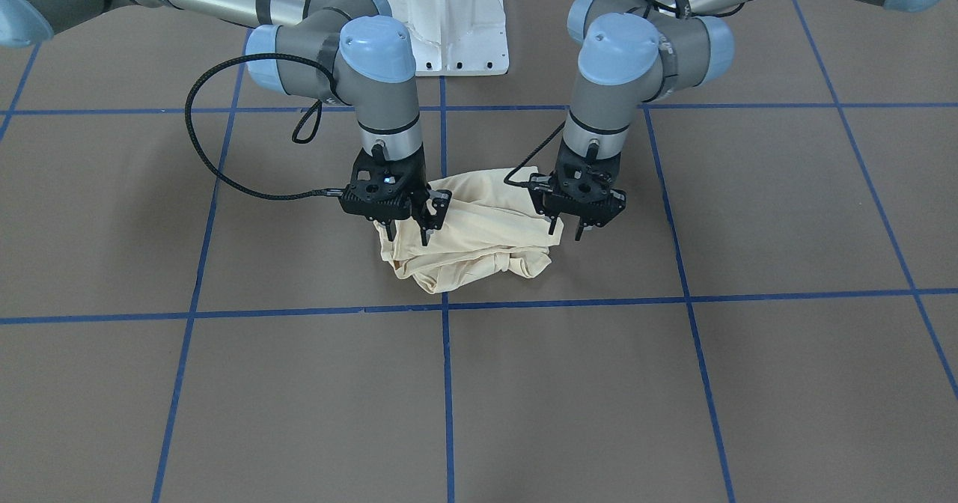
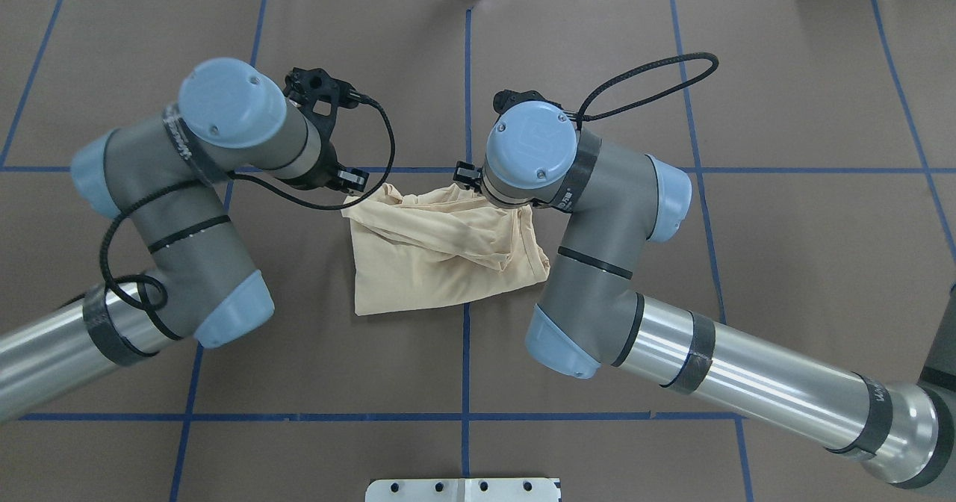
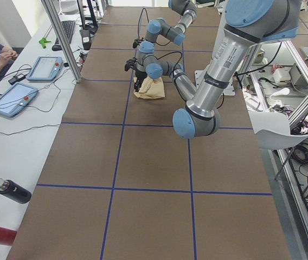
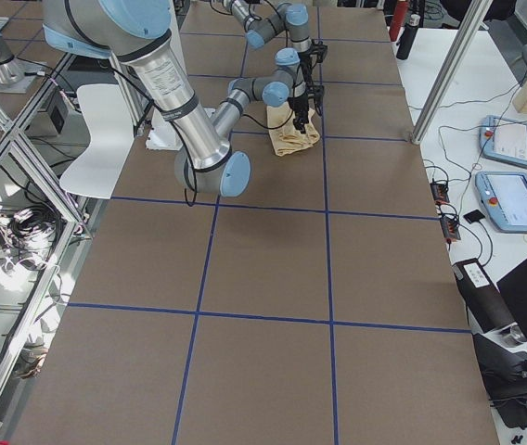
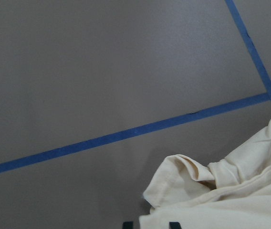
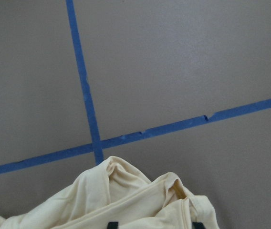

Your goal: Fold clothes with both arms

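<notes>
You have the cream shirt (image 1: 471, 245) lying in a crumpled heap near the middle of the brown table (image 1: 748, 383). It straddles one blue tape line (image 1: 447, 383), just on the robot's side of the point where that line crosses another. Loose folds and a rolled hem show along its far edge.

Both arms bend down over the heap from either side, wrists pointing straight at the table. The right arm (image 2: 597, 263) holds the right gripper (image 1: 408, 233) above one end of the shirt. Its fingers are spread wide, with cloth below and between them, clamping nothing. In its wrist view the two dark fingertips (image 6: 111, 224) sit far apart at the bottom edge, with the bunched fabric between them.

The left arm (image 2: 187, 211) holds the left gripper (image 1: 565, 233) at the opposite end, right at the shirt's edge. Its fingers are parted too, with a narrower gap, and nothing is held. Its wrist view shows the fingertips (image 5: 127, 224) beside a curled corner of cloth, with bare table and tape beyond.
</notes>
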Robot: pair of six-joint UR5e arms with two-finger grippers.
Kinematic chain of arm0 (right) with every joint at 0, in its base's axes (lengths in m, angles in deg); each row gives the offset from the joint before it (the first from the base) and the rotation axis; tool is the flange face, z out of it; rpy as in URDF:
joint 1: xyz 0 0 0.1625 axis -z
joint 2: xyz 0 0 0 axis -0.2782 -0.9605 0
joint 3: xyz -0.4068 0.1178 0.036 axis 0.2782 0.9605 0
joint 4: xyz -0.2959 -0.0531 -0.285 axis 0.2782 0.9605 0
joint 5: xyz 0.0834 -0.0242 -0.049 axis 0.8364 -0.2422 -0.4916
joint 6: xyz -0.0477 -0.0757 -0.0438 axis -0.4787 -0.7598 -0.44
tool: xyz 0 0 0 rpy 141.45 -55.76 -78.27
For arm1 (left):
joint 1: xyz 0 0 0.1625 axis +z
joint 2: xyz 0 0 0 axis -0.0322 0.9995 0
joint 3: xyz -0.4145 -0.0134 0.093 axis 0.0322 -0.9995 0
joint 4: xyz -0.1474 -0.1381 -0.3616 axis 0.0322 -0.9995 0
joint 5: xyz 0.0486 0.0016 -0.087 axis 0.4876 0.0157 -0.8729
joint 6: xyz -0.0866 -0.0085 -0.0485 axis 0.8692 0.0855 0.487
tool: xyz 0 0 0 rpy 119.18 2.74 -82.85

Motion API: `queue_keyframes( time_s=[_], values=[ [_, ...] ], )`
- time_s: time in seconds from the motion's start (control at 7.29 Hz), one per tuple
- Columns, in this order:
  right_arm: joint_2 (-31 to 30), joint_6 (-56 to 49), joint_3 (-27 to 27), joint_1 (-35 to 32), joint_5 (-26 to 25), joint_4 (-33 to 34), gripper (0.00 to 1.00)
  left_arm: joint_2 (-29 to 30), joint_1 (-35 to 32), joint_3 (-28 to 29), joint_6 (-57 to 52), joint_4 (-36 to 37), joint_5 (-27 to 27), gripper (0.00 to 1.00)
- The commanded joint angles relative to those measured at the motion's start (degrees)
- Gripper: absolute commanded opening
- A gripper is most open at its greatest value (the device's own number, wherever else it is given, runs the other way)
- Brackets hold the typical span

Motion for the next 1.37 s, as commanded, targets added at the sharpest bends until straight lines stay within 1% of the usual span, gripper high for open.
queue_keyframes(
  time_s=[0.0,0.14,0.27,0.41,0.55,0.69,0.82,1.1,1.23],
  values=[
    [2.56,4.99,-0.23,2.63,1.34,4.12,1.00,-3.24,-4.77,0.04,-10.51,-1.34,-5.68,1.00],
    [3.10,6.51,-0.23,5.78,-1.54,5.88,0.98,-3.43,-4.77,0.04,-10.34,-1.96,-5.60,1.00],
    [3.19,6.70,-0.23,8.25,-3.39,8.43,0.93,-3.61,-4.77,0.13,-10.16,-1.97,-5.68,1.00],
    [2.84,6.70,-0.23,9.23,-5.41,9.15,0.81,-3.69,-4.77,0.04,-10.16,-1.97,-5.68,1.00],
    [3.01,6.61,-0.32,9.42,-5.69,10.98,0.80,-3.78,-4.77,0.04,-10.07,-2.05,-5.60,1.00],
    [2.93,6.61,-0.49,9.68,-5.78,11.61,0.74,-3.78,-4.77,0.04,-9.64,-2.06,-5.60,1.00],
    [2.75,6.61,-0.41,10.03,-6.31,11.61,0.60,-3.78,-4.69,0.04,-8.41,-2.06,-5.60,1.00],
    [2.84,6.53,0.21,10.03,-6.40,11.53,0.00,-3.78,-4.69,0.04,-8.31,-2.06,-5.60,1.00],
    [2.66,6.09,0.47,9.86,-6.57,11.44,0.00,-3.78,-4.69,-0.05,-8.31,-2.06,-5.60,1.00]
  ],
)
